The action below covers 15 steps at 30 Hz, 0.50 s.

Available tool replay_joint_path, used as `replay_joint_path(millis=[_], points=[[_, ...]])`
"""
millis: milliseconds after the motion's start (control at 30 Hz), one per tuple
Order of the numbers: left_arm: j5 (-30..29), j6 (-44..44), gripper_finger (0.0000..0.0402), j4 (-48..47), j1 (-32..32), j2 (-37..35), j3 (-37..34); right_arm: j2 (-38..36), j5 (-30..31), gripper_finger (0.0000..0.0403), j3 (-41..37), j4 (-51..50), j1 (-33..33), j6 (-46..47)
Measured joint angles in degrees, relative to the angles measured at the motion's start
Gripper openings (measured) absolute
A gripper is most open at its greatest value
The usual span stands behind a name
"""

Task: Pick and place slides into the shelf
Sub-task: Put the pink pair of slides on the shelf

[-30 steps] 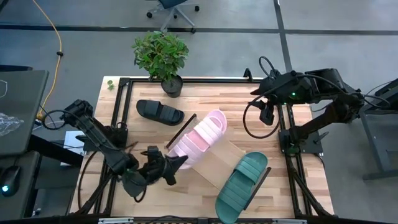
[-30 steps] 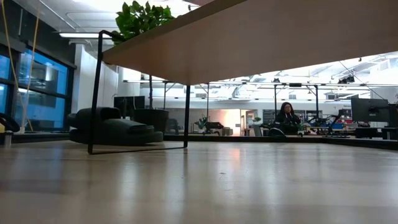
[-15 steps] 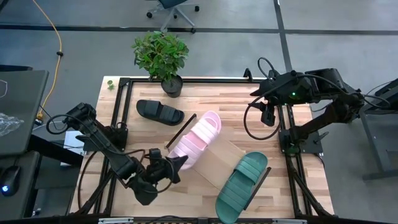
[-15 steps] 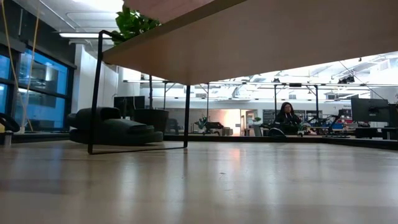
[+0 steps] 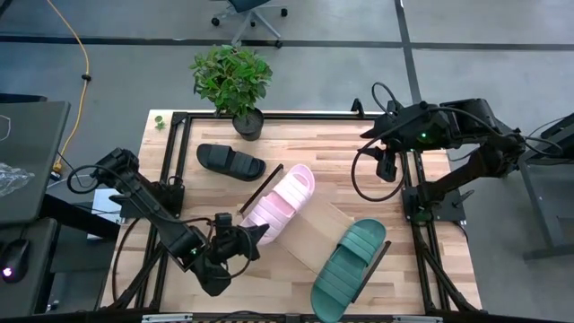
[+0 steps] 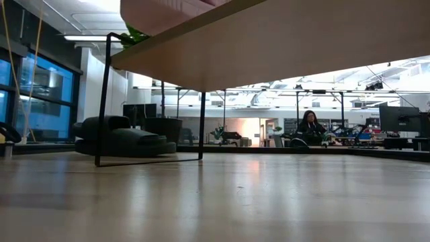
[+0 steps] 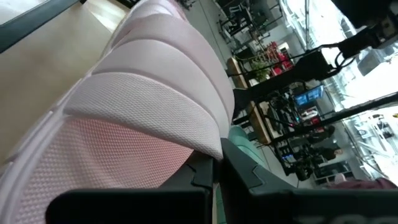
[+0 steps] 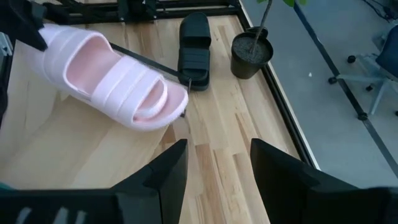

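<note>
The light pink slide (image 5: 280, 201) lies slantwise on the far left end of the shelf (image 5: 318, 224), a light-wood plank on black frames. My left gripper (image 5: 249, 233) is shut on its near end. The teal slide (image 5: 350, 266) lies on the shelf's near right end. The black slide (image 5: 230, 161) rests sole-down on the table, beyond the shelf. My right gripper (image 5: 386, 167) hangs open over the table's far right edge. In the low view the pink slide's edge (image 6: 168, 8) shows over the plank's rim. My left gripper holds the pink slide by its heel end (image 5: 255, 224), pinched between the two fingers, coming almost level from the table's near left side. One dark finger (image 7: 205, 175) shows under the ribbed strap. The slide's toe end (image 5: 305, 176) lies on the shelf plank.
A potted plant (image 5: 233, 79) stands at the table's far edge near the black slide. Black frame rails (image 5: 169, 152) run along the table's left and right sides. Bare slatted tabletop (image 5: 341, 152) lies between the shelf and my right arm. A person sits far off in the room (image 6: 309, 124).
My left gripper has drawn the pink slide a little toward the table's near left, along the plank. Its toe end has slid back from the far right. In the low view its pink edge has come out over the shelf's rim, covering the plant leaves.
</note>
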Motion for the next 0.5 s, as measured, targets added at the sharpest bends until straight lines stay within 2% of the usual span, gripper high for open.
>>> replay_joint_path(millis=[500], points=[[1.0, -1.2, 0.0000, -2.3, 1.8, 0.0, 0.0, 0.0, 0.3, 0.0167, 0.0, 0.1, 0.0, 0.0]])
